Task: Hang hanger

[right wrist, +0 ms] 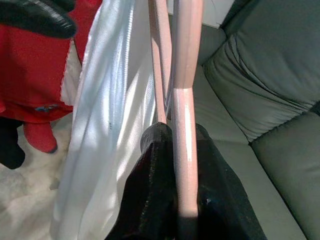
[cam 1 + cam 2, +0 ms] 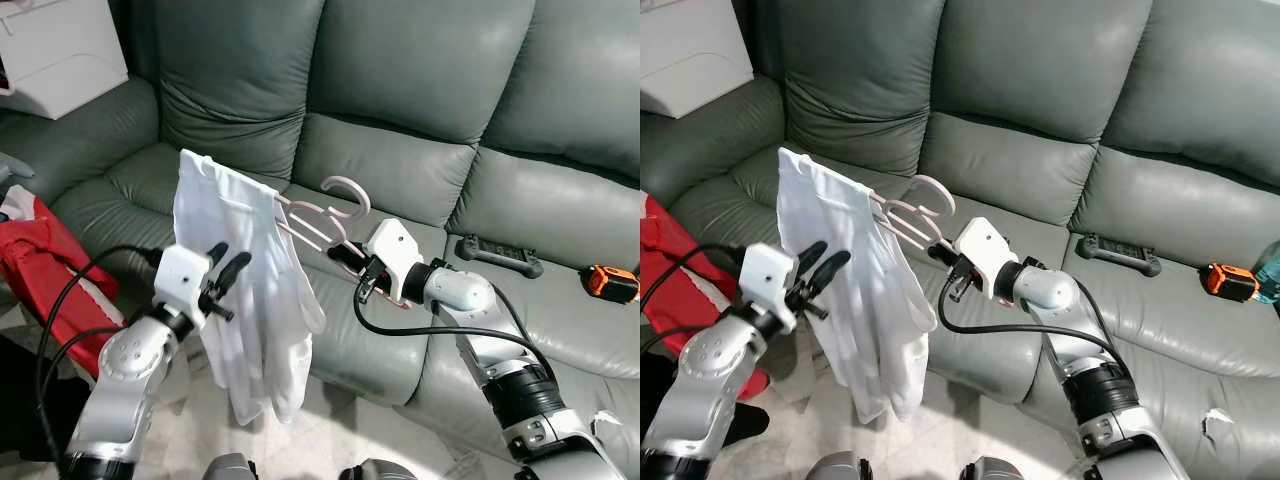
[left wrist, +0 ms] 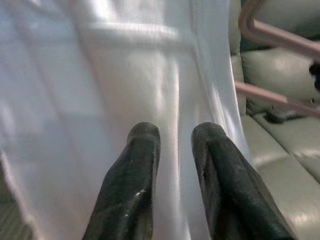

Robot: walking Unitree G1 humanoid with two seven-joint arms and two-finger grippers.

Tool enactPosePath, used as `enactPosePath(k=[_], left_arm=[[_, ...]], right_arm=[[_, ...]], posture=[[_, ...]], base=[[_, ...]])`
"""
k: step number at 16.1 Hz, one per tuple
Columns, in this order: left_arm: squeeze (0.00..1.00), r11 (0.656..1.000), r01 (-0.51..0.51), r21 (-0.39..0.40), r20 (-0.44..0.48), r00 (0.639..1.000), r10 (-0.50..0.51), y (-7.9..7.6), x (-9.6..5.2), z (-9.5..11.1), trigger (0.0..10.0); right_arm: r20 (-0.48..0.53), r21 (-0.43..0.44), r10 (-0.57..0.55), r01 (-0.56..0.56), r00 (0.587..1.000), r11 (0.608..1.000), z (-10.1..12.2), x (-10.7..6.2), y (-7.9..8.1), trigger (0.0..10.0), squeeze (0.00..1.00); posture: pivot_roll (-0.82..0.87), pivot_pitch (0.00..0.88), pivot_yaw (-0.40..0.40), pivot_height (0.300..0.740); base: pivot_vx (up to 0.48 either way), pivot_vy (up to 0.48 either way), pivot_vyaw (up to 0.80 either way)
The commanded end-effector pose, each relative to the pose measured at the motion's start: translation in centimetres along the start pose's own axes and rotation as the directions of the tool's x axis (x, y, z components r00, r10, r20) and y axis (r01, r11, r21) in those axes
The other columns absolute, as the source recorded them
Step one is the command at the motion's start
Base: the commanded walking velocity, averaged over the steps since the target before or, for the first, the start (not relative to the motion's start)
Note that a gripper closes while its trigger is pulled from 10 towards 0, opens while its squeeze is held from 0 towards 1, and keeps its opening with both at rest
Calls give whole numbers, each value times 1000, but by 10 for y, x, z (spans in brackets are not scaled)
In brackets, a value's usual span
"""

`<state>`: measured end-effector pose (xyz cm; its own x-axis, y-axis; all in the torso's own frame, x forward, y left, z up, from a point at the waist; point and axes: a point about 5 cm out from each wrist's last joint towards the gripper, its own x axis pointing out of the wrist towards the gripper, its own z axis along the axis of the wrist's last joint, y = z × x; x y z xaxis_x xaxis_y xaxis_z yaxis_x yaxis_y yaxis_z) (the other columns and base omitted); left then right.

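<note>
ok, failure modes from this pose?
1. The white garment is draped over one end of the pink hanger only; it could slide off when moved.
2. The left claw is open against the cloth, not gripping, so it cannot catch a slip.
3. The right claw clamps one thin bar; the hanger may twist.

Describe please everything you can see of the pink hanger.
The pink hanger looks like smooth plastic, with a curled hook at its top. It is held in the air, tilted, before the grey sofa. The right gripper is shut on its bar. A white garment hangs from it, and the left gripper is at that cloth, jaws open.
</note>
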<state>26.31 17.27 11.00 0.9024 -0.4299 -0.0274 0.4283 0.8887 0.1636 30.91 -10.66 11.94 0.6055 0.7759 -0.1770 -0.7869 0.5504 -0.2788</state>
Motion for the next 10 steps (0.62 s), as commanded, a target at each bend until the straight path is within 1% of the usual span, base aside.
enactPosePath(k=[1, 2, 6, 8, 10], left_arm=[[1000, 1000, -15, -12, -12, 1000, 14, 0, 4, -2, 10000], [1000, 1000, -18, -25, -12, 1000, 18, 0, 6, -2, 10000], [1000, 999, -27, -31, -14, 1000, 27, -4, 17, -5, 10000], [1000, 998, -49, -32, -27, 998, 48, -3, 22, -9, 10000], [1000, 995, -95, -21, -38, 995, 95, 2, 27, -11, 10000]], right_arm=[[90, -40, 3, 0, 996, 999, 22, 4, -6, 10000, 0], [99, -29, 31, -28, 995, 999, 24, 4, -2, 10000, 0], [107, -17, 131, -130, 986, 991, 27, 2, 14, 10000, 0], [113, -5, 194, -195, 974, 981, 30, -1, 23, 10000, 0], [110, -5, 227, -227, 968, 974, 33, -5, 25, 10000, 0]], posture=[[-48, 0, -30, 740], [-51, 0, -29, 740], [-62, 0, -27, 740], [-65, 0, -26, 740], [-71, 0, -25, 740]], base=[[0, 0, 0], [0, 0, 0], [0, 0, 0], [0, 0, 0], [0, 0, 0]])
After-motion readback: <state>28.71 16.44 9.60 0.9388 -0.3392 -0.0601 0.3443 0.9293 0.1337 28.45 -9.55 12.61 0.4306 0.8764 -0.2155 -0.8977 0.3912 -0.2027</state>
